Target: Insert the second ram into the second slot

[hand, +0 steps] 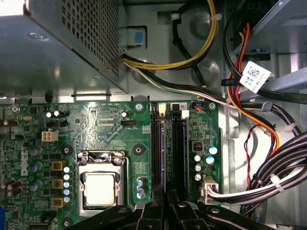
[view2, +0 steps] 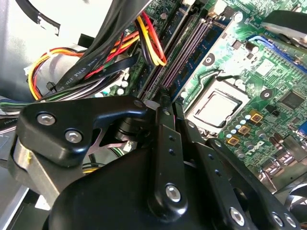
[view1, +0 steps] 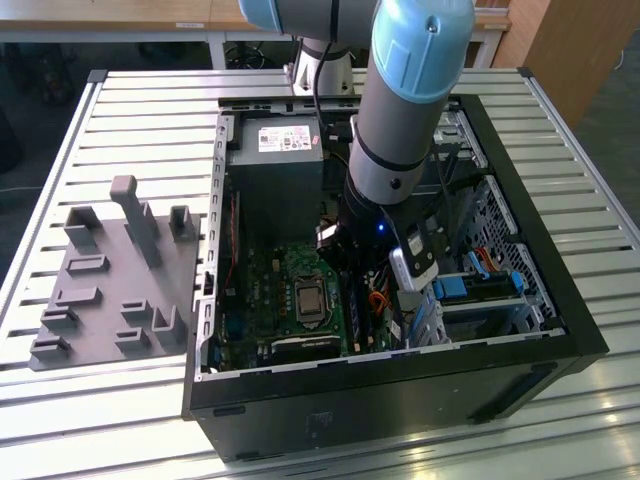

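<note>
In the first wrist view, the second ram (hand: pixel 169 153) stands on edge in one of the long memory slots (hand: pixel 178 148) on the green motherboard (hand: pixel 96 120), just beside the square processor socket (hand: pixel 100 187). The gripper (hand: pixel 165 201) sits directly over the near end of the stick, its black fingers (hand: pixel 152 211) drawn close together against the thin board's edge, probably to keep it upright and aligned with the slot. Whether the stick is fully seated cannot be told. In the second wrist view the same gripper (view2: pixel 165 108) reaches down to the slot rows (view2: pixel 184 57), with red, yellow and black cables (view2: pixel 110 52) running close beside them. In the exterior view, the grey and light-blue arm (view1: pixel 405 110) reaches down into an open black computer case (view1: pixel 400 400), beside the metal power supply (view1: pixel 275 155). The case lies on a table of ribbed aluminium slats (view1: pixel 140 110). A grey fixture plate (view1: pixel 115 280) with upright pegs rests toward the exterior view's left.
</note>
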`<act>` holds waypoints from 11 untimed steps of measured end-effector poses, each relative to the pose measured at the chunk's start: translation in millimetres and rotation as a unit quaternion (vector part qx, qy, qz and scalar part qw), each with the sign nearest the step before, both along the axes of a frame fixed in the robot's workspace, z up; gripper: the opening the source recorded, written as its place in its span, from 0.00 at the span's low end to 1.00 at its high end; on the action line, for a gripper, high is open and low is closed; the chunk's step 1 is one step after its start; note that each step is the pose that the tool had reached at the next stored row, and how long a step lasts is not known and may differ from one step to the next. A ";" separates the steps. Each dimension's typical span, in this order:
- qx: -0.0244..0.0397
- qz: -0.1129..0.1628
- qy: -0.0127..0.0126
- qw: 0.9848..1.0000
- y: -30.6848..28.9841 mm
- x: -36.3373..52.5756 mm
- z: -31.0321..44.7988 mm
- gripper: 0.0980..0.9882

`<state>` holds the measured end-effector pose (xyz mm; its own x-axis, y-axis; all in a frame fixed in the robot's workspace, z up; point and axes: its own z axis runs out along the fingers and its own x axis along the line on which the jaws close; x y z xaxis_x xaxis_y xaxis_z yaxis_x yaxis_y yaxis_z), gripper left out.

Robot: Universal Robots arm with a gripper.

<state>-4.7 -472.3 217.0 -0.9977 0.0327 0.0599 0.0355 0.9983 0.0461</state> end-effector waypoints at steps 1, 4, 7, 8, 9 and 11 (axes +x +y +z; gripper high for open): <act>0.000 0.001 0.000 1.000 0.1 0.2 -0.1 0.04; 0.000 0.003 0.000 1.000 0.7 1.6 -0.1 0.04; 0.000 0.003 0.000 1.000 0.9 1.6 -0.1 0.04; 0.000 0.003 0.000 1.000 1.1 1.7 -0.1 0.04; 0.000 0.003 0.000 1.000 1.4 1.7 -0.3 0.04; 0.000 0.003 0.000 1.000 1.9 1.7 -0.6 0.04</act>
<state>-3.0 -470.4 216.4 -0.9978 0.0273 0.0600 0.0301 0.9985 0.0461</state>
